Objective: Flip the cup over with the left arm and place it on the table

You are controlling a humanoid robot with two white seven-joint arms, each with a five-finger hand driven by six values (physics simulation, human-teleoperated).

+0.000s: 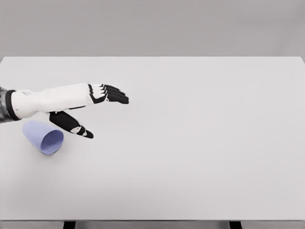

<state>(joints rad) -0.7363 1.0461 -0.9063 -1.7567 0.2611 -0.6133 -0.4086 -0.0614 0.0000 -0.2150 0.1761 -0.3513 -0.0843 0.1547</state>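
White left forearm [50, 99], grey cuff; fingers [114, 94] black with white segments.

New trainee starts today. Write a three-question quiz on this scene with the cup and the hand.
1. True or false: the cup stands upright on the table.
2. Multiple choice: the left hand is (a) closed around the cup, (b) open and holding nothing, (c) out of view.
3. Short answer: toward which part of the picture does the cup's open mouth face?

Key:
1. False; it lies on its side.
2. b; the fingers are extended, with the thumb just right of the cup.
3. Toward the lower right, toward the camera.
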